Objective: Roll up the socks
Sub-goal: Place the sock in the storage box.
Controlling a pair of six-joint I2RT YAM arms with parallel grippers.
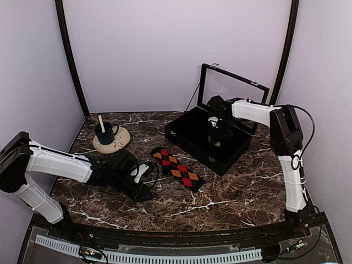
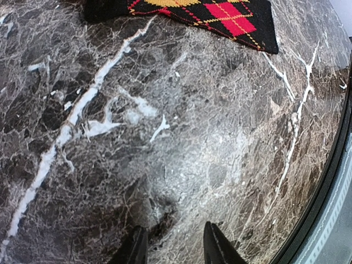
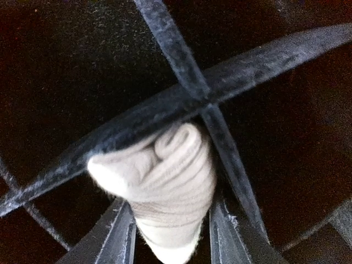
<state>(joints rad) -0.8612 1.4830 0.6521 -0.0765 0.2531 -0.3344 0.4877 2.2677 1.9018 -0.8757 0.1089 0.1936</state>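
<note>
The black argyle sock [image 1: 177, 167] lies flat on the marble table, its red and orange diamonds up; its edge shows at the top of the left wrist view [image 2: 220, 14]. My left gripper [image 1: 144, 192] is open and empty, low over the table just left of that sock; its fingertips [image 2: 137, 245] show at the bottom of the left wrist view. My right gripper [image 1: 217, 137] is inside the black box [image 1: 190, 140], partly open around the rolled tan ribbed sock [image 3: 165, 181], which presses against the box's dividers [image 3: 187, 93].
The black box has a raised glass lid [image 1: 234, 88] behind it. A blue mug with a stick [image 1: 104, 132] stands on a beige saucer [image 1: 113, 144] at the back left. The table's near edge [image 2: 330, 203] is close to the left gripper.
</note>
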